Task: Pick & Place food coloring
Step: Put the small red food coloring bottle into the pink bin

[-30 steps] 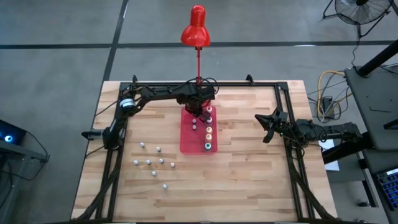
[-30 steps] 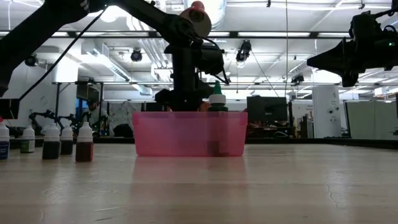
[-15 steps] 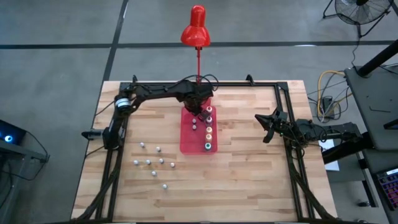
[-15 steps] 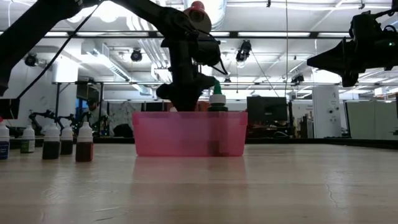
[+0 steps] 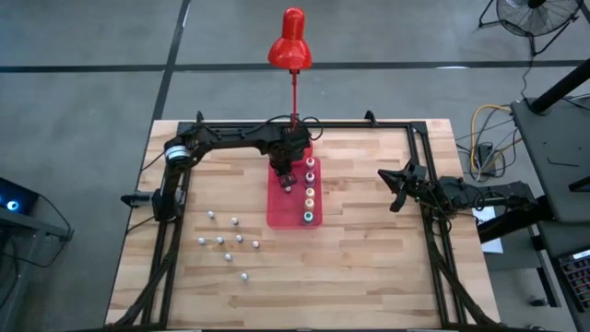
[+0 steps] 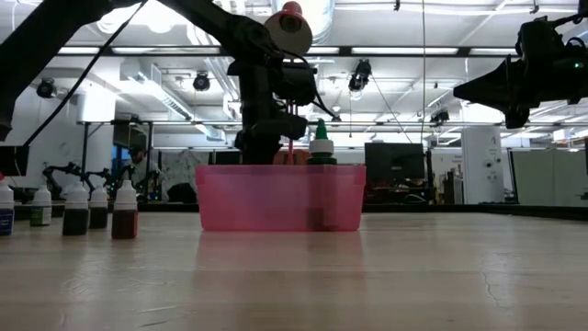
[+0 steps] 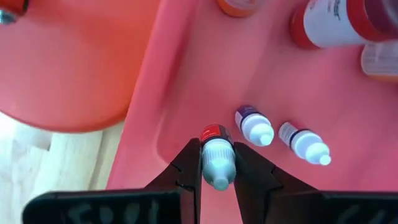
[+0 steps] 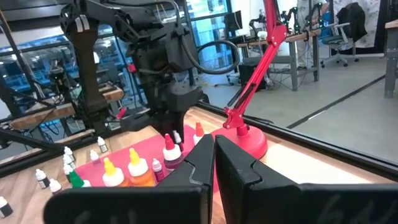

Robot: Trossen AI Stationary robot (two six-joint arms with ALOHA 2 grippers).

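A wooden table (image 5: 369, 267) seen from above, with a flat red tray (image 5: 277, 214) near the middle of its far edge, just in front of a red desk lamp (image 5: 292, 46). The left gripper (image 7: 217, 177) hangs over the far end of the tray, its fingers pinching a small whitish-capped bottle (image 7: 217, 163) of food coloring by the neck, just above the tray floor. Two more small bottles (image 7: 254, 124) already stand in the tray just beside it. Along the tray's right side stands a row of larger bottles (image 5: 309, 194) with coloured caps. About eight small bottles (image 5: 228, 242) wait on the table toward the near left corner, well apart from the tray. The task looks under halfway done, though the exact count is hard to read. The right gripper (image 8: 214, 163) waits near the right edge of the table, fingers pressed together, holding nothing.
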